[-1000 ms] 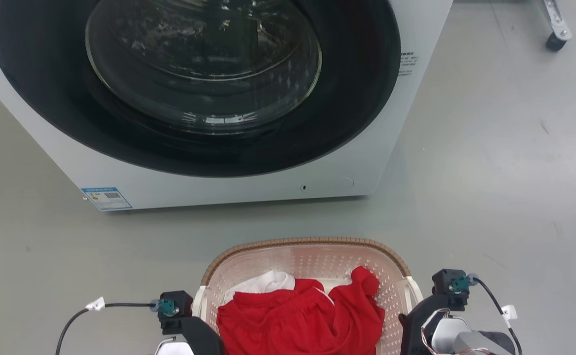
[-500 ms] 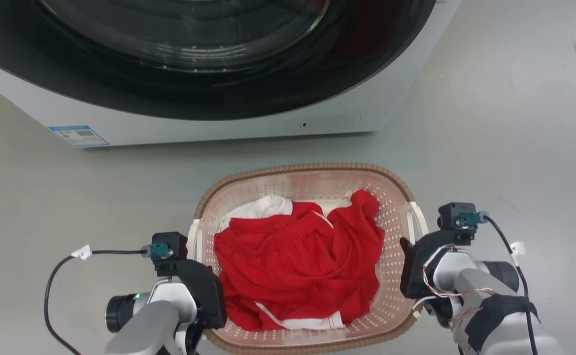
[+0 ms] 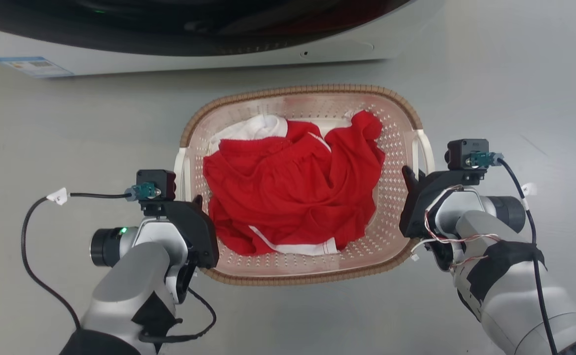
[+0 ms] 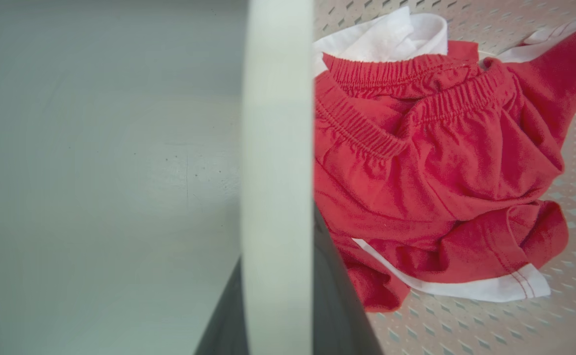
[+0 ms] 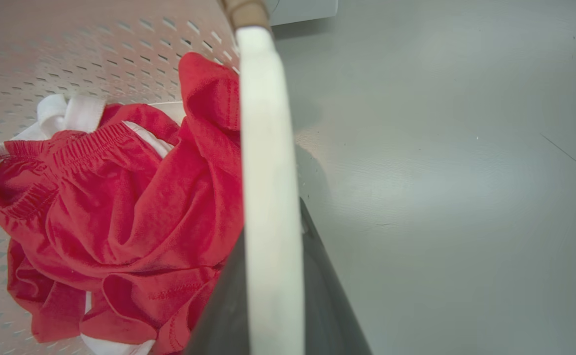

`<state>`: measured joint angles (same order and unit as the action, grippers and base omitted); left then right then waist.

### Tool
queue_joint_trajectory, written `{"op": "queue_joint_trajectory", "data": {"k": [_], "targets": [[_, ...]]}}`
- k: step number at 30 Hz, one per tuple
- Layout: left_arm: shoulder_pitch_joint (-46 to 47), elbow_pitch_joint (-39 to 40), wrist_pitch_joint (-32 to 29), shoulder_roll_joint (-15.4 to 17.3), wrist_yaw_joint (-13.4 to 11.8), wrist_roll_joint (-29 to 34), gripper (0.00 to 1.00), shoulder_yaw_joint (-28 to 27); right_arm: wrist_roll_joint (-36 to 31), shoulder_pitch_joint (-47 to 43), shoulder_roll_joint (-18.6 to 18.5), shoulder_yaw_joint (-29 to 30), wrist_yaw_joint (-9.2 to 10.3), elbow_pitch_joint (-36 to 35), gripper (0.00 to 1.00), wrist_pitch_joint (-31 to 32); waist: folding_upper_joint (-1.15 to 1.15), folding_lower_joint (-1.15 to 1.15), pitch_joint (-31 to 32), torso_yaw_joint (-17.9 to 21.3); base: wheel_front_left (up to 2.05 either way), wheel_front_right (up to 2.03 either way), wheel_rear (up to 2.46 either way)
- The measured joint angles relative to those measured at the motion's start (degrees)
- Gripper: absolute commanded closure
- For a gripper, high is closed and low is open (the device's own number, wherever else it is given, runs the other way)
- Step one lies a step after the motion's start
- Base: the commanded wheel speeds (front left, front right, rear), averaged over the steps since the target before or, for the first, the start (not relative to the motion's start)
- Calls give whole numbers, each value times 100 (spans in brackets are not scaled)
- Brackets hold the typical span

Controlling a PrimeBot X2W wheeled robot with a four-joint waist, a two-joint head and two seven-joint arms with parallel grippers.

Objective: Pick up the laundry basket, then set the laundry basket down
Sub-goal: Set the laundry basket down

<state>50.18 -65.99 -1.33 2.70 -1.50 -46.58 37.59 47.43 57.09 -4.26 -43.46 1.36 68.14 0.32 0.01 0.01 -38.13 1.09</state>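
Left gripper (image 3: 200, 202): clamped on left handle (image 3: 181, 167) of laundry basket (image 3: 297, 91).
Right gripper (image 3: 407, 173): clamped on right handle (image 3: 428, 150).
Set down: lower both arms together, level.

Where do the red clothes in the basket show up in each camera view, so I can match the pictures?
Head view: red clothes in the middle, inside the laundry basket.
Left wrist view: red clothes on the right, beyond the left white handle.
Right wrist view: red clothes at left, beyond the right white handle.
Shared landmark: the white garment beside the red elastic waistband.
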Motion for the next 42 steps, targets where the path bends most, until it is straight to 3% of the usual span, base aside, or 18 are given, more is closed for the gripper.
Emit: {"op": "queue_joint_trajectory", "data": {"k": [16,34,35,36,38,39,42], "targets": [[747,-73,422,16,46,98,100,-26,-65,619,-69,52,69,0,100,-447,0,0,-1217,-6,0,0,0],[1099,-308,957,-74,93,166,100,-10,-110,935,-142,78,69,107,100,-809,-4,-4,-1717,-130,0,0,0],[1104,-319,958,-77,101,167,100,-9,-110,935,-142,79,69,112,55,-840,-4,-4,-1720,-132,0,0,0],[1112,-328,959,-92,103,170,100,-5,-110,946,-130,82,75,121,0,-903,-3,-3,-1724,-135,0,0,0],[1180,-335,1032,-73,134,171,95,-7,-109,950,-170,107,118,197,0,-948,-1,0,-1730,-138,0,0,0],[1196,-354,1025,-81,136,171,69,-5,-109,950,-201,108,118,229,0,-946,-1,0,-1731,-139,0,0,0],[1194,-422,1058,-76,135,175,26,3,-110,950,-202,104,116,241,0,-958,-1,0,-1729,-143,0,0,0]]}}
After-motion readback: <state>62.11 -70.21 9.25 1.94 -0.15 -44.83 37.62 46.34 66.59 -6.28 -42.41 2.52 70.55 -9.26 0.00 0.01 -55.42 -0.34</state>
